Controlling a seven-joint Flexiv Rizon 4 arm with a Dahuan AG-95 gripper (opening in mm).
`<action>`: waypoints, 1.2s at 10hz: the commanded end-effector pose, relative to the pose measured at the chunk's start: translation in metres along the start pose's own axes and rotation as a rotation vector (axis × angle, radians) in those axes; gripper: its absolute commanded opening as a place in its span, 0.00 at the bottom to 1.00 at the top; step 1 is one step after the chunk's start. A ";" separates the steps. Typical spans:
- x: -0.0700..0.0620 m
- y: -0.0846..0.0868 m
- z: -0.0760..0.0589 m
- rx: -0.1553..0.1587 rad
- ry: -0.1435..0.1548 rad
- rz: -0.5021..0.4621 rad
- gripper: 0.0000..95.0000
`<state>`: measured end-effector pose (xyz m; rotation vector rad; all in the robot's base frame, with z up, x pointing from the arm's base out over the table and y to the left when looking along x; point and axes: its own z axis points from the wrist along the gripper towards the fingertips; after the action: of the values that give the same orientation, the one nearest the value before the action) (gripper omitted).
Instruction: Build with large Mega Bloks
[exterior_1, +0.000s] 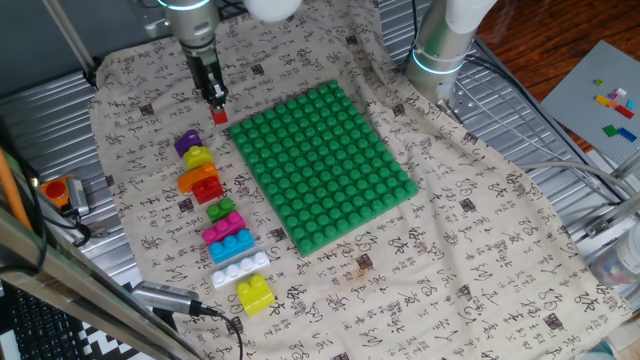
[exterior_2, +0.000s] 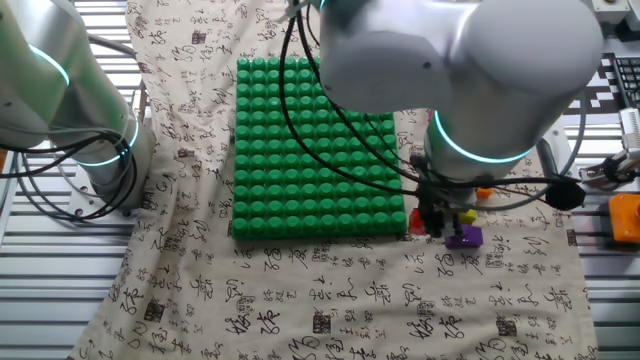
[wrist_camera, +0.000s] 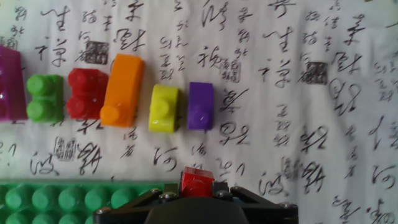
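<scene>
Green studs on the baseplate (exterior_1: 322, 165) carry nothing yet in one fixed view, so you are at the very start of the build: no brick is placed. The gripper (exterior_1: 216, 103) hangs off the plate's far left corner, fingers pointing straight down and pinching a small red brick (exterior_1: 220, 117) well above the cloth (exterior_1: 470, 250). The rest of the Mega Bloks wait in a line left of the plate, from the purple brick (exterior_1: 186, 142) at the far end to the yellow brick (exterior_1: 254, 294) at the near end.

In the other fixed view, the arm's bulk hides most of the hand; you see it beside the plate's corner, with the purple brick just beyond it.

In the hand view, the red brick sits clamped at the bottom edge, the plate's edge to its left, and purple, yellow, orange brick (wrist_camera: 122, 90) and others lined up ahead on the cloth.
</scene>
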<state>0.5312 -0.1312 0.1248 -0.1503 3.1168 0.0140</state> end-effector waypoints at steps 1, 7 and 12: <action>-0.011 -0.003 -0.002 0.011 0.002 0.027 0.00; -0.014 -0.004 -0.003 -0.002 0.042 -0.061 0.00; -0.014 -0.004 -0.003 0.011 0.066 -0.054 0.00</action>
<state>0.5463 -0.1337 0.1272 -0.2396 3.1790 -0.0080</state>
